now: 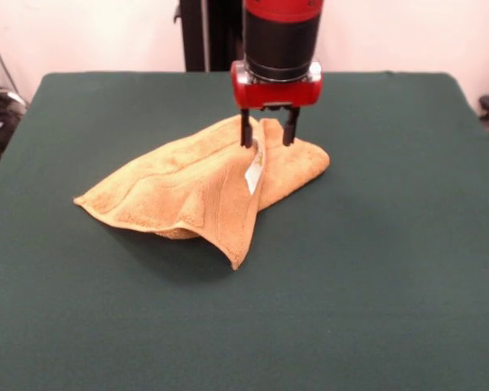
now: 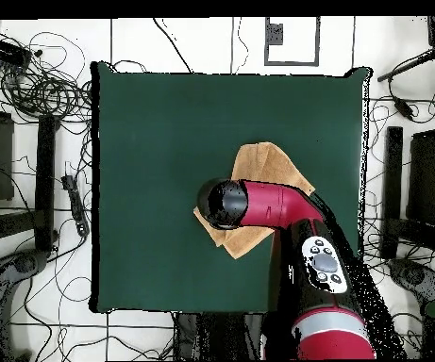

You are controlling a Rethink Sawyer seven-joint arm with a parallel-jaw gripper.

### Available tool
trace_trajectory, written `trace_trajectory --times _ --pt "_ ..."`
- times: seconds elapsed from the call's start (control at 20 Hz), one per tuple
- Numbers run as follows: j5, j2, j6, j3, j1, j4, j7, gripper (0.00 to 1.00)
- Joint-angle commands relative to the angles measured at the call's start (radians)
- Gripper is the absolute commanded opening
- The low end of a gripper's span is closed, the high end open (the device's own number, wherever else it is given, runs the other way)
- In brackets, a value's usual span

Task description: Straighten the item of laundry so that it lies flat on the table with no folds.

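The golden-tan towel (image 1: pixel 187 191) lies crumpled and folded over itself on the dark green table (image 1: pixel 375 244), a little toward the far side. Its small white tag (image 1: pixel 253 173) shows on a raised ridge. One folded flap (image 1: pixel 236 244) sticks out toward the camera and stands slightly off the table. My gripper (image 1: pixel 268 140) points straight down over the towel's raised ridge. Its two black fingers (image 1: pixel 246 130) stand apart, either side of the ridge's top. In the overhead view the arm (image 2: pixel 268 203) hides much of the towel (image 2: pixel 270 165).
The towel takes up only a small part of the table (image 2: pixel 155 141). Cables and equipment (image 2: pixel 41 94) lie on the floor around the table's edges. The robot's pedestal (image 1: pixel 208 32) stands behind the far edge.
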Motion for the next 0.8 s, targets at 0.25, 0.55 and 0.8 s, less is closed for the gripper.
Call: trace_trajectory --times 0.25,0.55,0.8 --pt "0.04 0.098 -0.018 0.023 0.024 -0.01 0.19 1.0" --pt "0.032 0.124 -0.025 0.037 0.012 -0.002 0.165 1.0" --pt "0.023 0.17 -0.026 0.058 -0.005 -0.002 0.128 1.0"
